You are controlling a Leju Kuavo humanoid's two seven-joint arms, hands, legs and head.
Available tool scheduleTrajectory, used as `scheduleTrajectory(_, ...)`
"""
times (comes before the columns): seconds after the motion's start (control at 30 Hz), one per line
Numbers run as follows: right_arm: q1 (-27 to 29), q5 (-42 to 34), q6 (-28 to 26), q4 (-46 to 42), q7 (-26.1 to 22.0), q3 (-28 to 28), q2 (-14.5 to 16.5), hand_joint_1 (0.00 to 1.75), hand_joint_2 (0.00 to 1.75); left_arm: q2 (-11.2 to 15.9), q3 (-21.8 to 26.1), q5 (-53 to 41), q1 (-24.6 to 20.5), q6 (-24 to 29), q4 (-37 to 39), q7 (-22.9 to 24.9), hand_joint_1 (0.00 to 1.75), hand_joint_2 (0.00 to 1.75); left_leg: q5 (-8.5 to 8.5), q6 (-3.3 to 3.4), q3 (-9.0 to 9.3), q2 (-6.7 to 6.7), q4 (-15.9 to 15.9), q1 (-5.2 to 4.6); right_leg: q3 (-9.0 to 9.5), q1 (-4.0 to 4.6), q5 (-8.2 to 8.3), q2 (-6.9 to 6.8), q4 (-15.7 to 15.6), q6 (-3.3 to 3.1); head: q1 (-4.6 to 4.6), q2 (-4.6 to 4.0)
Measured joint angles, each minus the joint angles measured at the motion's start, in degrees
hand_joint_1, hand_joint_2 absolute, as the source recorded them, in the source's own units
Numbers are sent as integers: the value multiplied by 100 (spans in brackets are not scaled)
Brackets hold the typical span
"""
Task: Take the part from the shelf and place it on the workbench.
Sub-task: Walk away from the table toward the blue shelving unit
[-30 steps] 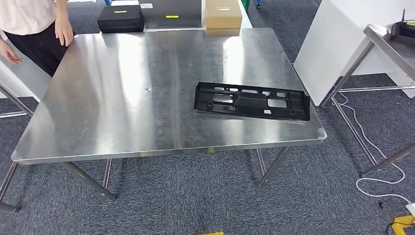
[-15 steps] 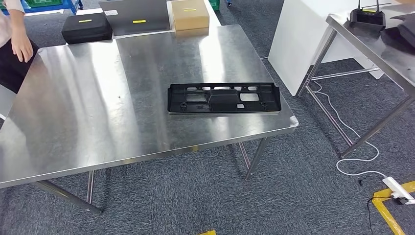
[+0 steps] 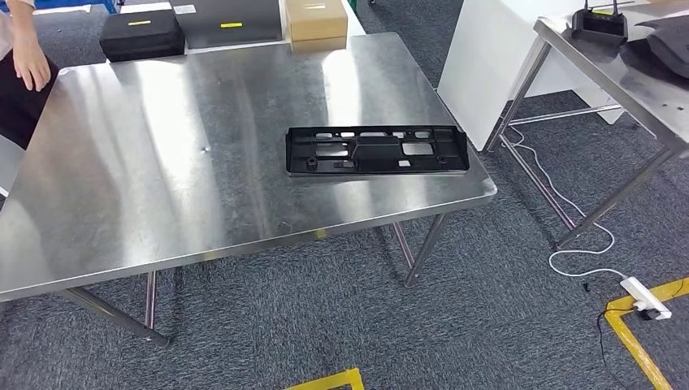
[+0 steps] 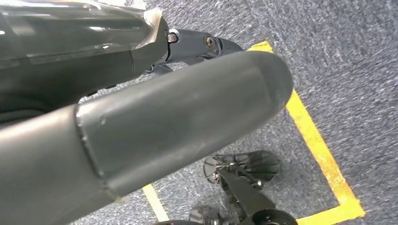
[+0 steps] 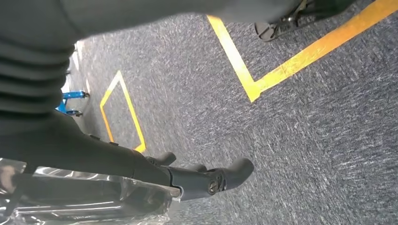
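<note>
Floor: grey carpet [image 3: 325, 325] lies under me, with yellow tape lines [image 3: 325, 380] marked on it near my feet.
Left hand: my left hand [image 4: 197, 93] hangs over the carpet in the left wrist view; the thick grey thumb lies straight, darker fingers [image 4: 206, 43] reach out beyond it, and nothing is held. I cannot tell whether the fingers are spread or curled.
Right hand: my right hand [image 5: 187, 176] hangs over the carpet too, in the right wrist view; its dark fingers [image 5: 234, 171] are extended with a slight bend at the tips and they hold nothing.
Table: the steel table [image 3: 162, 187] stands in front of me, its near edge running across the head view.
Part: the black plastic part [image 3: 376, 150] lies flat on the table, near its right-hand near corner, long side roughly along the near edge.
Cable: a white cable with a power strip [image 3: 646, 296] lies on the carpet to the right.
Far edge: a black case [image 3: 142, 34], a grey box [image 3: 227, 20] and a cardboard box [image 3: 317, 20] sit just beyond the table.
Person: a person's hand [image 3: 32, 65] is at the far left corner of the table.
Second table: another steel table [image 3: 601, 65] stands far right, carrying a black device [image 3: 600, 23].
</note>
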Motion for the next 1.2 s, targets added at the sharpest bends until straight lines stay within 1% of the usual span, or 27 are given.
scheduleTrajectory(0.03,-11,5,9,0,3,3,-5,0,0,-5,0,0,-2,0,0,0,0,0,36,-32,-13,4,1,-7,176,18,83,-21,-316,-22,-5,0)
scheduleTrajectory(0.07,-19,8,19,0,8,7,-9,0,0,-9,0,0,-5,-1,0,0,0,0,70,-67,-19,10,2,-11,253,38,133,-35,-477,-58,-11,0)
scheduleTrajectory(0.1,-22,10,27,0,14,10,-11,0,0,-11,0,0,-6,-1,0,0,0,0,105,-104,-22,15,-5,-12,238,60,166,-35,-500,-99,-18,0)
scheduleTrajectory(0.17,-14,8,32,1,31,14,-6,0,0,-7,0,0,-3,-1,0,0,0,0,139,-176,-53,8,1,6,185,33,256,-33,-497,-177,-16,0)
scheduleTrajectory(0.2,-14,6,32,1,40,15,-3,0,0,-3,1,-1,2,-1,1,0,0,0,48,-208,-96,-12,75,16,147,8,312,-36,-505,-222,-19,0)
scheduleTrajectory(0.23,-13,4,32,1,48,17,-1,0,0,-1,1,-1,8,-1,1,0,0,0,-143,-239,-171,-35,258,26,97,-20,376,-40,-515,-265,-32,0)
scheduleTrajectory(0.3,-13,2,33,2,55,19,-1,0,0,1,1,-5,13,-1,2,-1,0,0,-716,-298,-373,-70,936,49,-30,-31,482,-43,-512,-319,-57,0)
scheduleTrajectory(0.33,-10,2,38,2,56,20,-1,0,0,2,1,-7,14,-1,2,-1,0,0,-944,-324,-447,-74,1294,58,-93,-26,529,-44,-505,-324,-64,0)
scheduleTrajectory(0.37,-6,2,47,2,56,20,0,0,0,5,1,-9,14,0,2,-2,0,0,-1065,-345,-442,-75,1507,68,-152,-22,575,-42,-493,-314,-62,0)
scheduleTrajectory(0.4,-2,2,60,2,56,21,2,0,0,9,1,-9,14,1,2,-2,0,0,-1072,-357,-337,-75,1515,78,-207,-24,616,-37,-476,-299,-65,0)
scheduleTrajectory(0.43,4,3,75,2,57,21,4,0,0,14,1,-10,13,2,2,-2,0,0,-979,-363,-107,-76,1276,91,-259,-29,649,-30,-448,-276,-63,0)
scheduleTrajectory(0.47,7,3,88,2,57,22,7,0,0,18,1,-10,11,3,2,-3,0,0,-854,-365,200,-83,876,107,-310,-35,674,-22,-408,-252,-66,0)
scheduleTrajectory(0.5,8,4,96,2,58,24,8,0,0,20,1,-14,4,3,2,-5,0,0,-773,-357,464,-103,492,109,-367,-25,691,-14,-362,-226,-67,0)
scheduleTrajectory(0.53,4,4,101,2,60,26,8,0,0,21,1,-19,-2,3,2,-10,0,0,-714,-331,648,-122,193,106,-411,-11,705,-11,-318,-202,-60,0)
scheduleTrajectory(0.57,-1,2,103,2,61,27,7,0,0,21,1,-25,-6,3,3,-15,0,0,-701,-297,723,-138,47,94,-445,3,724,-10,-290,-171,-55,0)
scheduleTrajectory(0.67,-2,-4,100,2,68,28,4,0,0,18,0,-35,-5,3,5,-25,0,0,-623,-143,671,-124,11,40,-503,15,793,-6,-281,-43,-47,0)
scheduleTrajectory(0.7,4,-5,98,2,70,28,0,0,0,15,0,-36,-10,3,5,-27,0,0,-577,-80,644,-109,-3,33,-553,10,740,-4,-211,-24,-45,0)
scheduleTrajectory(0.77,12,-7,97,3,75,28,-1,0,0,16,1,-37,-20,3,6,-31,0,0,-479,30,556,-75,-25,37,-775,-15,416,-3,264,-49,-21,0)
scheduleTrajectory(0.83,12,-7,97,4,77,28,5,0,0,27,2,-37,-21,3,6,-33,0,0,-396,62,435,-55,-21,22,-1070,-29,-4,-4,1035,-67,2,0)
scheduleTrajectory(0.87,15,-7,97,4,77,28,5,0,0,30,2,-37,-21,3,7,-33,0,0,-356,58,374,-47,-19,17,-1133,-29,-121,-5,1295,-50,0,0)
scheduleTrajectory(0.9,17,-5,97,4,78,29,5,0,0,32,2,-37,-21,4,7,-33,0,0,-315,51,320,-41,-17,12,-1080,-29,-155,-5,1350,-18,2,0)
scheduleTrajectory(0.93,18,-2,98,4,79,29,4,0,0,32,2,-37,-20,4,7,-33,0,0,-279,40,276,-39,-16,11,-893,-26,-102,-5,1152,20,2,0)
scheduleTrajectory(1.0,8,5,99,4,81,32,-2,0,0,28,2,-37,-21,4,7,-33,0,0,-215,4,217,-37,-13,7,-293,-18,96,-13,269,54,4,0)
scheduleTrajectory(1.03,-2,7,99,4,81,33,-5,0,0,25,2,-37,-22,4,7,-33,0,0,-191,-21,200,-35,-9,-3,-61,1,176,-16,-124,36,2,0)
scheduleTrajectory(1.07,-9,7,99,4,81,34,-7,0,0,23,2,-37,-24,4,7,-34,0,0,-166,-53,189,-33,-6,-9,70,19,223,-18,-370,-2,-2,0)
scheduleTrajectory(1.13,-7,7,100,4,83,35,-8,0,0,21,2,-37,-27,6,7,-34,0,0,-118,-123,179,-30,-6,-11,91,56,273,-15,-468,-85,-11,0)
scheduleTrajectory(1.2,3,6,102,5,88,35,-5,0,0,25,2,-37,-25,6,7,-34,0,0,-151,-193,143,-47,48,13,86,-1,344,-18,-485,-175,-12,0)
